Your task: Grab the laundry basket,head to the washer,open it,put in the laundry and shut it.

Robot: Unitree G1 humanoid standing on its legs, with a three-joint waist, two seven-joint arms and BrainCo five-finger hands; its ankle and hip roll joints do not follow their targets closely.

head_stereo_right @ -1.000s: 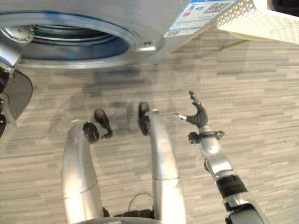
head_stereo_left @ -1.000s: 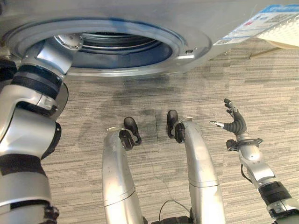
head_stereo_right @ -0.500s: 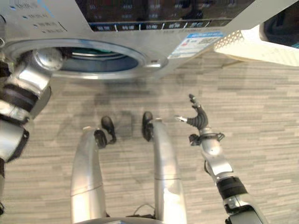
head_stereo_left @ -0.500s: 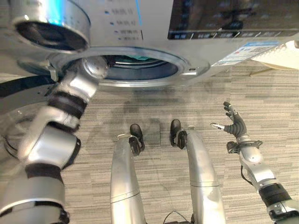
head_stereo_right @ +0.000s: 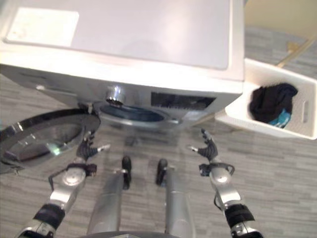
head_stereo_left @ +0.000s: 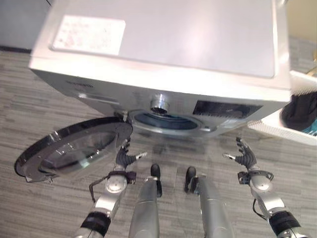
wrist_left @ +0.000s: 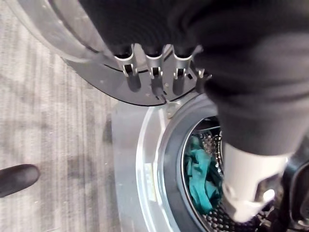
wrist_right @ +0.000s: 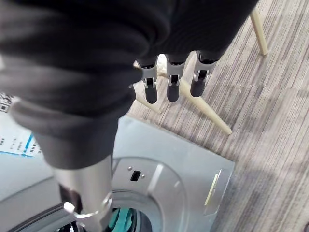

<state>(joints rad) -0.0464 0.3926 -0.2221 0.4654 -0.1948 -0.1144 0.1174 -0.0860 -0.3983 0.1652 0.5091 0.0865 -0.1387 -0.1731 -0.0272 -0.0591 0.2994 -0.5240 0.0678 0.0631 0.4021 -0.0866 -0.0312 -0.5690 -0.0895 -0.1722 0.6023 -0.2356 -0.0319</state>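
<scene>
While the washer (head_stereo_left: 163,54) door (head_stereo_left: 74,147) hangs open with teal laundry (wrist_left: 200,171) inside, dark clothes (head_stereo_right: 271,101) remain in the basket (head_stereo_right: 302,130); left hand (head_stereo_left: 125,158) and right hand (head_stereo_left: 244,157) slack-fingered, empty; loading unfinished, door unshut.

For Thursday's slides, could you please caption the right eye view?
Both hands, left and right, hang open before the washer, its door swung open; laundry basket alongside.

The washer (head_stereo_right: 148,54) and, just beside it, the chair holding the basket (head_stereo_right: 277,124) are carried by the striped grey floor (head_stereo_right: 277,168).
</scene>
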